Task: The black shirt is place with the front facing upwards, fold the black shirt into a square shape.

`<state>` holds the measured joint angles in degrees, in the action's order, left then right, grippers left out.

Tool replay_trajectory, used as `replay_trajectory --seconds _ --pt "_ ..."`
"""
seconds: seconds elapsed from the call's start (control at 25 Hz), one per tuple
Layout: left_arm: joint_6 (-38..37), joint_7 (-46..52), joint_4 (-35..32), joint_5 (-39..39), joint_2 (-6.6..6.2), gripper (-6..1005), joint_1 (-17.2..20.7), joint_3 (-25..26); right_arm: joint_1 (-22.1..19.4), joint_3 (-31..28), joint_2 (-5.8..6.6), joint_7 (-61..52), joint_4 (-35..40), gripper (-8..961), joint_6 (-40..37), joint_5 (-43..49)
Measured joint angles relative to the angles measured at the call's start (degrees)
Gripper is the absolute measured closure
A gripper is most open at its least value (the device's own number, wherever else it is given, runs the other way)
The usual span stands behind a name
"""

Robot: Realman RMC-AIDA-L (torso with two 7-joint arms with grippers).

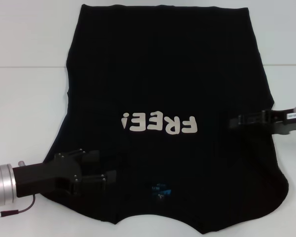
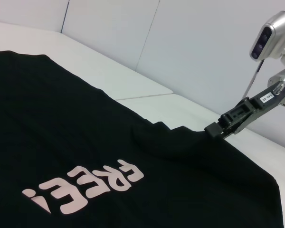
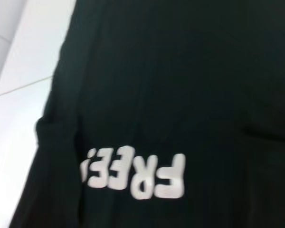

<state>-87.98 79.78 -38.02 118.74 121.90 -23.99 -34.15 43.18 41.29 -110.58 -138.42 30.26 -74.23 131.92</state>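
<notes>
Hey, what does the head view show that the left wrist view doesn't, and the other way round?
Only the head view shows the left gripper, open over the black fabric T-shirt near its small blue neck label. Only the left wrist view shows the silver camera module above the right arm. Both show the white "FREE!" letters, the white table and the right gripper at the shirt's edge.

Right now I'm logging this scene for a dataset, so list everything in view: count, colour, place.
black shirt: one, black, spread flat on the table, collar nearest the robot.
"FREE!" lettering: one print, white, mid-shirt.
neck label: one, blue, at the collar.
table: one, white, under the shirt.
left gripper: one, black, over the shirt's near-left part, fingers open.
right gripper: one, black, over the shirt's right edge, beside the lettering.
</notes>
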Motion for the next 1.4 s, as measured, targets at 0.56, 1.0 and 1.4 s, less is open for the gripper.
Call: replay_trajectory --seconds 0.56,1.0,1.4 --pt "0.00 0.38 0.29 -0.03 0.02 189 0.08 0.11 1.38 4.67 -2.19 7.27 0.58 205 -1.70 -0.76" --pt "-4.16 15.79 0.01 -0.26 -1.57 194 -0.84 5.48 -6.76 3.64 -3.04 33.22 0.77 204 -10.17 -12.93" --pt "-7.79 42.08 -6.59 8.14 -5.08 198 -1.40 11.38 -14.33 3.03 -7.76 63.77 0.74 200 -13.17 -17.43"
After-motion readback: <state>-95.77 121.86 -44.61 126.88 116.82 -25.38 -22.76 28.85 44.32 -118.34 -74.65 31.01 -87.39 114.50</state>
